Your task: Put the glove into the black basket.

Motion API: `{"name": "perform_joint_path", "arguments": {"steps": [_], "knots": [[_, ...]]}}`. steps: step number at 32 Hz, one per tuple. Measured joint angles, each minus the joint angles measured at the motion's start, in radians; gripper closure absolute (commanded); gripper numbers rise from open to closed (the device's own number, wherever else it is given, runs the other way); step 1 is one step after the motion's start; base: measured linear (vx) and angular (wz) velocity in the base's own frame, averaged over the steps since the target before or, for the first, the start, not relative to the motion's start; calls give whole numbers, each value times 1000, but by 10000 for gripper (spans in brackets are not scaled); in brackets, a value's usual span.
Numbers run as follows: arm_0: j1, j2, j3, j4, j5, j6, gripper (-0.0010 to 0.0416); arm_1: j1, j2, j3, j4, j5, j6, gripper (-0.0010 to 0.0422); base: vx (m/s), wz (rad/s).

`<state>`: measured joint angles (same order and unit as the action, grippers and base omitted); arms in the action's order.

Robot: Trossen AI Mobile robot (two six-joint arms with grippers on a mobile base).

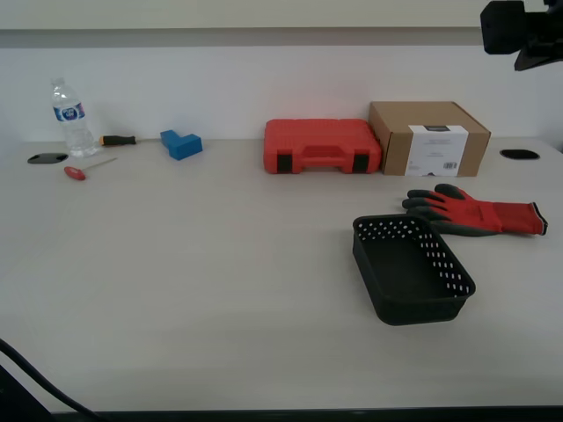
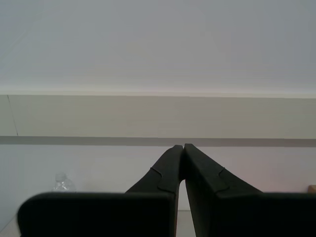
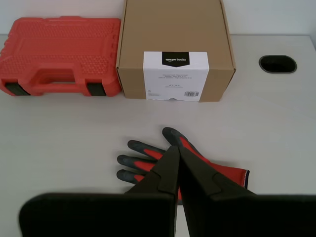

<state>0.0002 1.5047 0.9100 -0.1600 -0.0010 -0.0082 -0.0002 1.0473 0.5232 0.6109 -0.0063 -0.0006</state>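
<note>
First end effector (image 3: 177, 148): you have its two fingers pressed together at the tips, gripping nothing; in its wrist view it hangs above the glove without touching it.
Second end effector (image 2: 183, 146): your other pair of fingers is also pressed together and holds nothing; its camera looks at the wall, with only the top of the bottle low in the picture.
Arm in the exterior view: you see one dark piece at the upper corner on the exterior view's right; it is the first end effector.
Glove (image 1: 475, 212): it lies flat on the desk (image 1: 193, 264), just beyond the basket's far corner on the exterior view's right side, close to it; touching or not cannot be told.
Glove direction: its long axis runs across the exterior view, grey fingertips toward the exterior view's left, red cuff toward the right.
Basket (image 1: 413, 269): it stands upright with its opening up and nothing inside, long axis running from near you toward the far wall, slightly skewed.
Cardboard box (image 1: 428, 137): behind the glove, well beyond the basket, label side facing the glove.
Red tool case (image 1: 322, 146): touching or just beside the box, on the exterior view's left of it.
Bottle (image 1: 70, 119): far from the basket, at the desk's far edge on the exterior view's left.
</note>
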Motion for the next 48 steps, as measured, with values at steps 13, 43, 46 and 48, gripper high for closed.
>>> {"name": "perform_joint_path", "arguments": {"steps": [13, 43, 46, 48], "knots": [[-40, 151, -38, -8, 39, -50, 405, 0, 0, 0, -1, 0, 0, 412, 0, 0], [-176, 610, 214, 164, -74, -191, 208, 0, 0, 0, -2, 0, 0, 412, 0, 0], [-176, 694, 288, 121, -74, -191, 206, 0, 0, 0, -2, 0, 0, 412, 0, 0], [-175, 739, 312, 121, -74, -191, 207, 0, 0, 0, -2, 0, 0, 412, 0, 0]]}}
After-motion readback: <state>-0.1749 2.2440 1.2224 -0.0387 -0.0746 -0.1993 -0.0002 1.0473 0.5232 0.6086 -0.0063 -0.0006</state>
